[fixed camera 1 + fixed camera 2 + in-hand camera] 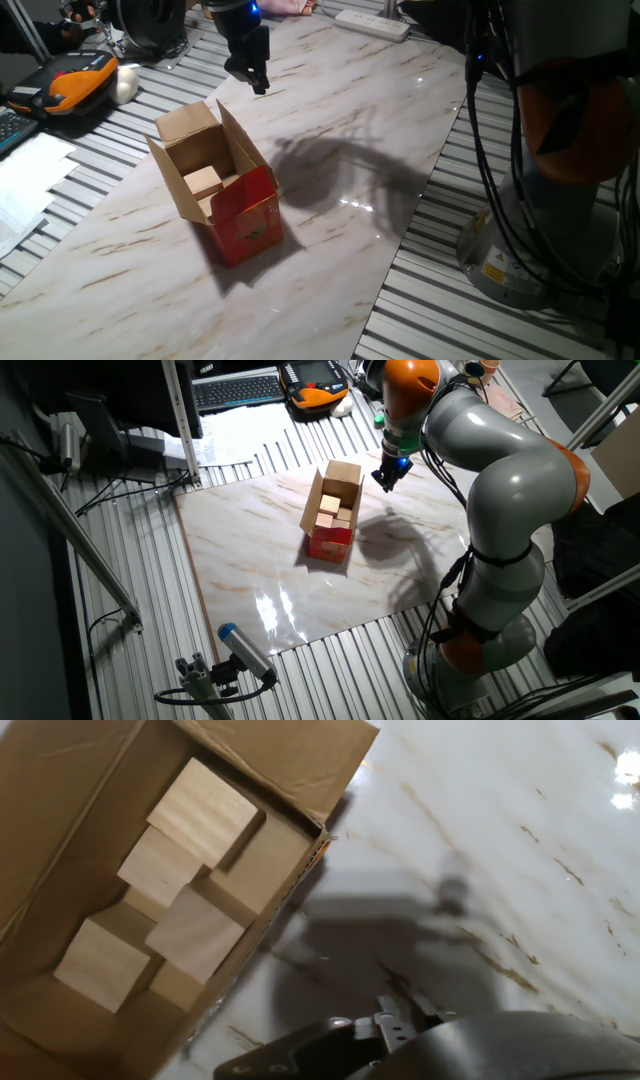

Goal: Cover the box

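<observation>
On marble table [330,120]: box [225,190] open; end effector [258,83] above, prob. narrow.

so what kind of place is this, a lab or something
Probably a robotics lab or workshop: a robot arm over a marble-look table, a keyboard nearby, and cables along the ribbed metal base.

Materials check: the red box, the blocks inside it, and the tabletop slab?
Red-sided open carton: looks like cardboard, glossy red outside, plain matte brown inside with creased flaps. Pale square blocks inside it: probably unfinished wood, with faint grain and flat matte faces. White veined tabletop slab: marble-look and polished, showing glare spots; real stone or laminate is unclear.
</observation>
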Robot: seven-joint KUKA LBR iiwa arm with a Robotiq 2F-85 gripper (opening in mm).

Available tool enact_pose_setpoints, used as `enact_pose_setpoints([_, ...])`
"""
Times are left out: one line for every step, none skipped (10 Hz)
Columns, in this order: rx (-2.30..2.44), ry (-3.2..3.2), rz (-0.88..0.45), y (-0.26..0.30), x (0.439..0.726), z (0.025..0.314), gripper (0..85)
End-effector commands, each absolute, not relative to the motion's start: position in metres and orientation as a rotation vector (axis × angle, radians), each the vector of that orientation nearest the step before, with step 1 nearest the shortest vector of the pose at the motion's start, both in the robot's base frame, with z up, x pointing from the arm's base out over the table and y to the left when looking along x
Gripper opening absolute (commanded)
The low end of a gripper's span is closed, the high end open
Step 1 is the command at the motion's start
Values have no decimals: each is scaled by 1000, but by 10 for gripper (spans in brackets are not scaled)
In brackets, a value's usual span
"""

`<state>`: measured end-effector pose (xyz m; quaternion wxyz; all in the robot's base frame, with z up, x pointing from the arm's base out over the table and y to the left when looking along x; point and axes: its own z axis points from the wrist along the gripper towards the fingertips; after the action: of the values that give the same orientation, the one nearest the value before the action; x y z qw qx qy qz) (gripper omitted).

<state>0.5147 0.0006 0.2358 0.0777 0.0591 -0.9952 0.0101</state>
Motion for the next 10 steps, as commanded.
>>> enact_pose_setpoints([165,-2981,31,1,515,236,0])
enact_pose_setpoints([158,-2980,31,1,515,236,0])
enact_pose_setpoints([158,-2979,31,1,515,236,0])
enact_pose_setpoints([171,-2978,32,1,515,236,0])
enact_pose_setpoints([178,-2978,33,1,515,236,0])
enact_pose_setpoints([185,-2979,33,1,515,236,0])
enact_pose_setpoints([194,-2978,32,1,515,236,0])
enact_pose_setpoints([217,-2976,34,1,515,236,0])
enact_pose_setpoints([201,-2977,32,1,515,236,0])
enact_pose_setpoints([174,-2979,30,1,515,236,0])
